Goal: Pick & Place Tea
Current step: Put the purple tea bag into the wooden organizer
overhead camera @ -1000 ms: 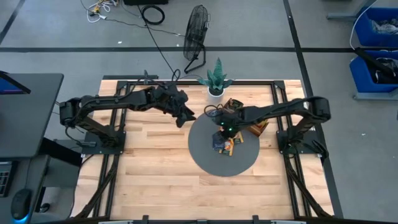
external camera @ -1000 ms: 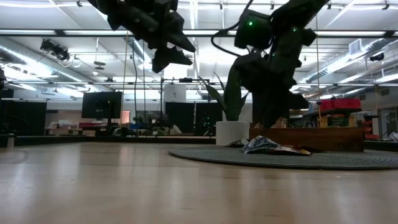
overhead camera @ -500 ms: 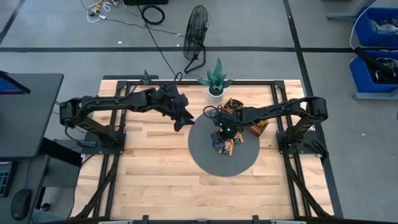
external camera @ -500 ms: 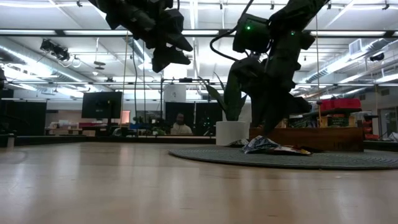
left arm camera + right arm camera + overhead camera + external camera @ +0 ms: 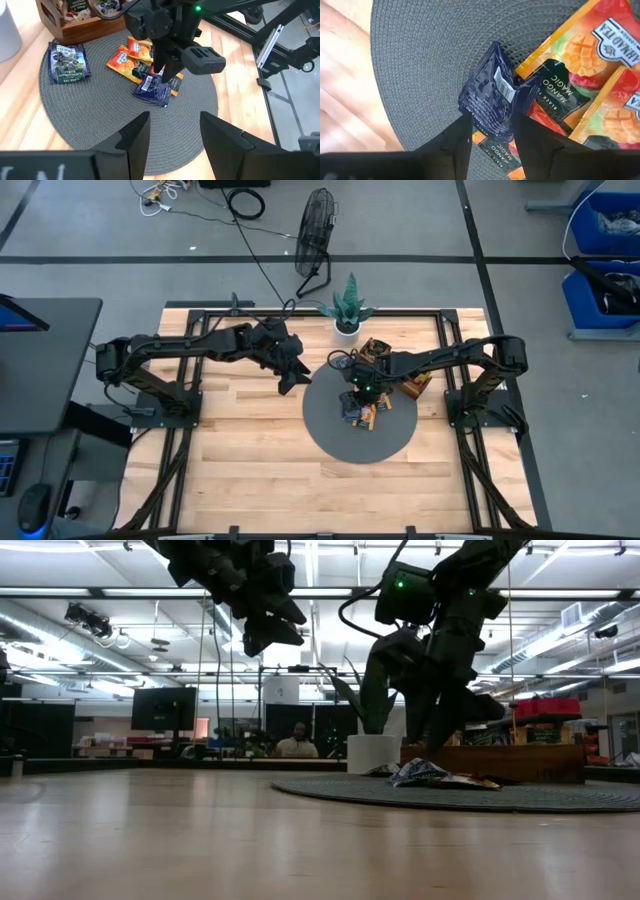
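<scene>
The tea lies on a round grey mat [image 5: 330,430] as a small pile. A dark blue sachet [image 5: 492,95] rests crumpled on top of orange mango sachets [image 5: 600,65]. Another dark sachet [image 5: 67,62] lies flat on the mat, apart from the pile. My right gripper [image 5: 492,117] is open and points steeply down just over the dark blue sachet [image 5: 152,90], one finger on either side of it. My left gripper [image 5: 175,116] is open and empty. It hangs high over the bare wood by the mat's left edge [image 5: 288,377].
A long wooden tray [image 5: 75,20] holding more sachets stands at the mat's far right. A potted plant in a white pot [image 5: 347,305] stands at the table's far edge. Bare wood [image 5: 240,460] fills the table's left and near parts. A person sits far off in the room [image 5: 298,743].
Both grippers have kept their places and rolled a little about the line they point along. Both stay open. The sachets lie as before.
</scene>
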